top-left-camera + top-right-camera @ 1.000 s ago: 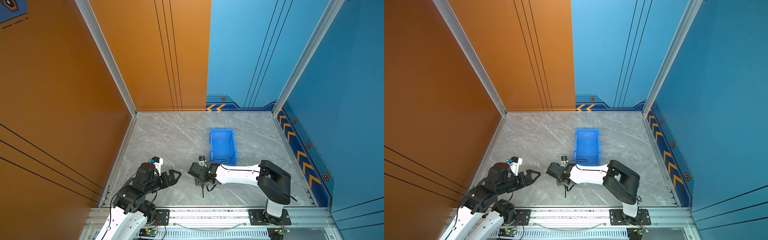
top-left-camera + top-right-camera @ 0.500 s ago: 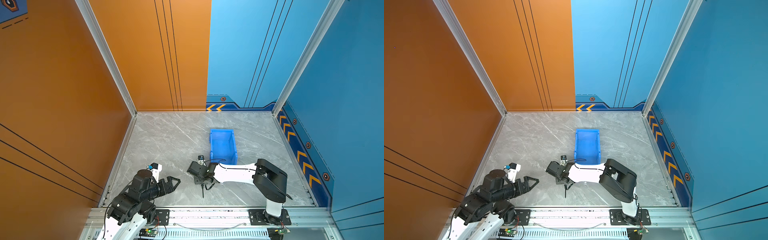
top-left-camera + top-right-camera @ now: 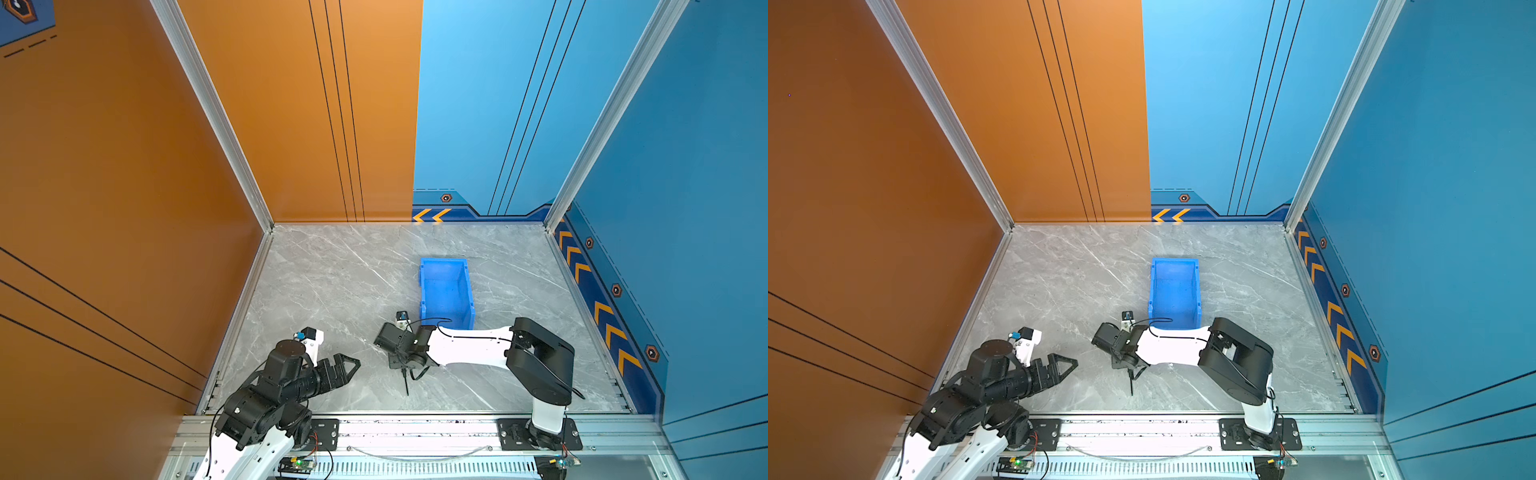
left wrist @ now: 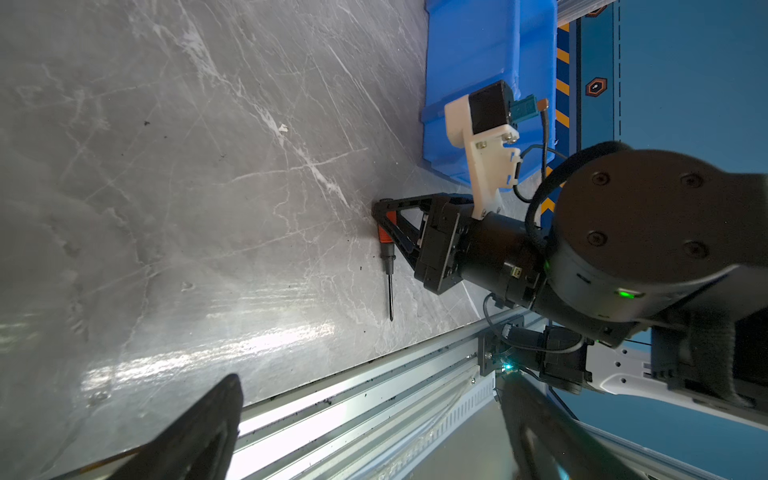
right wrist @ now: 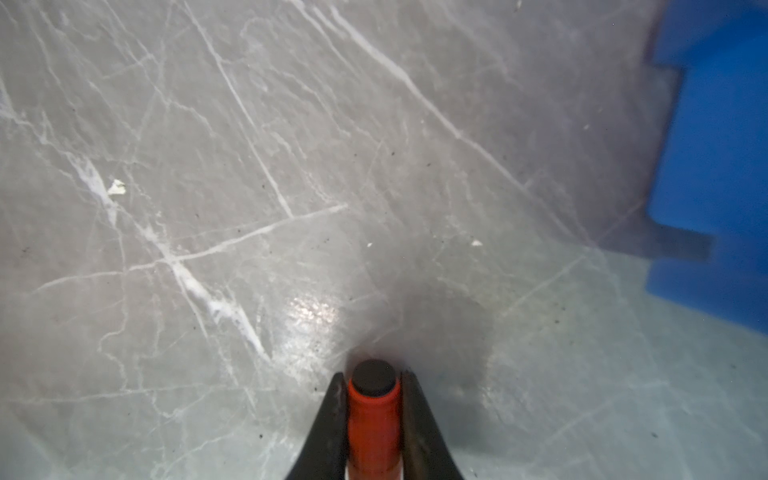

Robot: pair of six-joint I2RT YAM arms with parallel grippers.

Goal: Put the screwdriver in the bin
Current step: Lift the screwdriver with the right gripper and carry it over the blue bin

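Observe that the right jaws are pinching the screwdriver (image 5: 372, 419) by its orange handle, low over the desk (image 5: 208, 166), with the black shaft projecting beyond them. The bin (image 3: 444, 286) stands near these jaws, apart. The left jaws are spread, gripping nothing.

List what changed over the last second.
The right gripper closed on the orange handle of the screwdriver. The left gripper, open, drew back slightly toward the near edge of the table. The bin stayed put, and the screwdriver still lies on the table.
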